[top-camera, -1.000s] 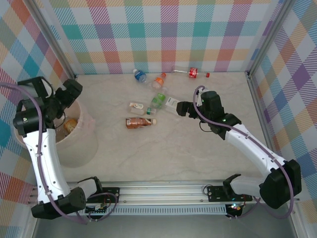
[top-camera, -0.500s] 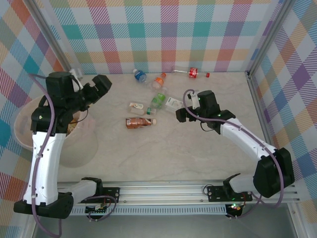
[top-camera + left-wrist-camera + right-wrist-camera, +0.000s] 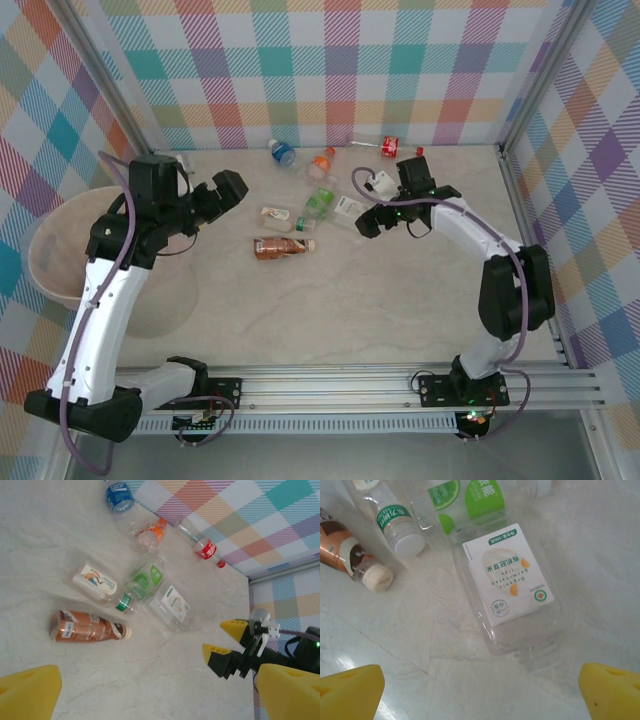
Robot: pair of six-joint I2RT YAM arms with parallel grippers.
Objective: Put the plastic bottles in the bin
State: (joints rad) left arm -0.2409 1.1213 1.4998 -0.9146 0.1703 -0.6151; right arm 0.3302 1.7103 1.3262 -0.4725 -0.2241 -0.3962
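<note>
Bottles of clear plastic (image 3: 142, 580) lie near the counter's far edge. My right gripper (image 3: 480, 692) hangs wide open, empty, over a squarish clear bottle with a white label (image 3: 507, 587); I'd lower it straddling the body. Left gripper (image 3: 222, 190) likewise open, empty; round pinkish-beige plastic bin (image 3: 165, 300) at left edge.

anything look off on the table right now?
Nothing spilled or broken. The bottles lie scattered on their sides. Only oddity: the square bottle seems capless, its neck pointing toward the right gripper; hard to be sure.
</note>
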